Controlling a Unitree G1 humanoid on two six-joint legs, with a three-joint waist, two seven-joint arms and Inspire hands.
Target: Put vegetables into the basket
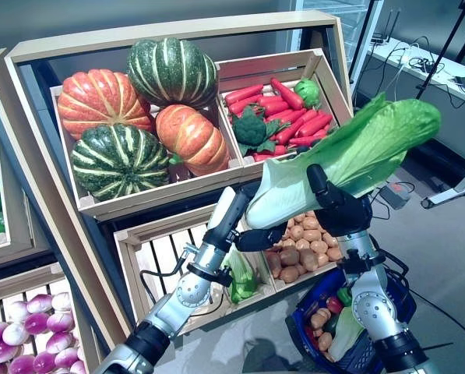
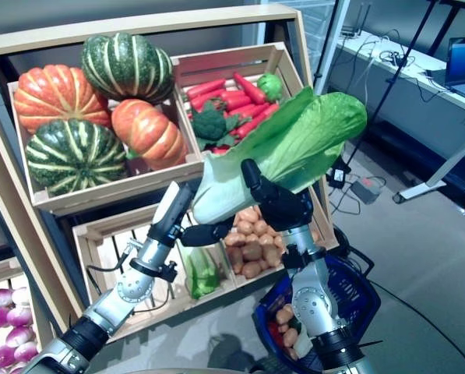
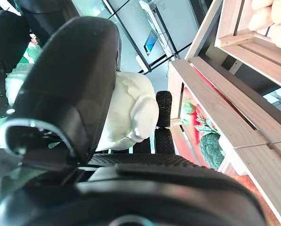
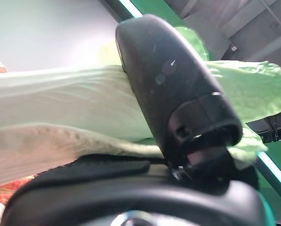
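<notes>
A large leafy cabbage [image 1: 364,148] with a white stem and green leaves is held up in front of the stand, tilted up toward the right. My right hand [image 1: 341,210] is closing on its middle from below, with the thumb [image 4: 173,80] over the stem. My left hand [image 1: 257,237] is at the white base end [image 3: 126,117] and pinches it between thumb and fingers. The blue basket [image 1: 297,321] stands on the floor under my right arm. It holds small brown potatoes, a red piece and a pale green leafy vegetable.
The wooden stand [image 1: 29,187] with slanted crates fills the left and middle; the potato crate [image 1: 302,249] is just behind my hands. A desk [image 1: 427,70] with cables stands at the back right, and a small box [image 1: 393,195] lies on the grey floor.
</notes>
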